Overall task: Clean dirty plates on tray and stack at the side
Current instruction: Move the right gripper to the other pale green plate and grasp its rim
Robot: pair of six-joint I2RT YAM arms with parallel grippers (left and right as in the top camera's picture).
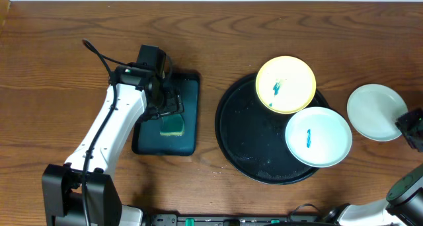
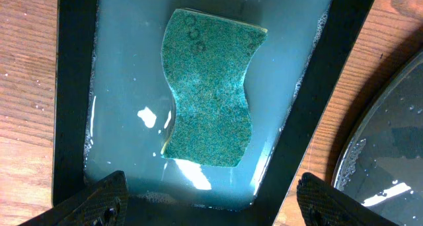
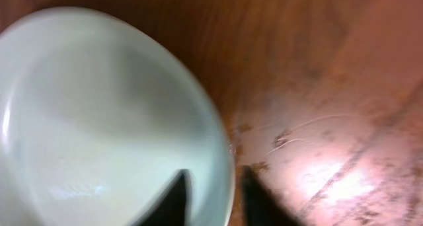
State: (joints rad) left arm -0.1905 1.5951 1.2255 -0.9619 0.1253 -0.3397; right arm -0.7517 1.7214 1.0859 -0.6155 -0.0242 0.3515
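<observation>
The black tray [image 1: 241, 137] holds a pale yellow plate [image 1: 294, 87] at its far edge and a mint-white plate [image 1: 327, 140] at its right. Both have blue-green smears. A second mint-white plate [image 1: 375, 112] lies on the table to the right of the tray, with no smear visible. My right gripper [image 1: 410, 125] is at that plate's right rim. In the blurred right wrist view its fingers [image 3: 215, 196] sit close together astride the plate's [image 3: 99, 120] rim. My left gripper [image 2: 208, 199] is open above a green sponge [image 2: 208, 97].
The sponge [image 1: 173, 125] lies in shallow water in a rectangular dark teal tray [image 1: 190, 87] left of the black tray. The black tray's wet rim [image 2: 390, 140] shows at the right of the left wrist view. A cable [image 1: 99, 54] trails behind the left arm.
</observation>
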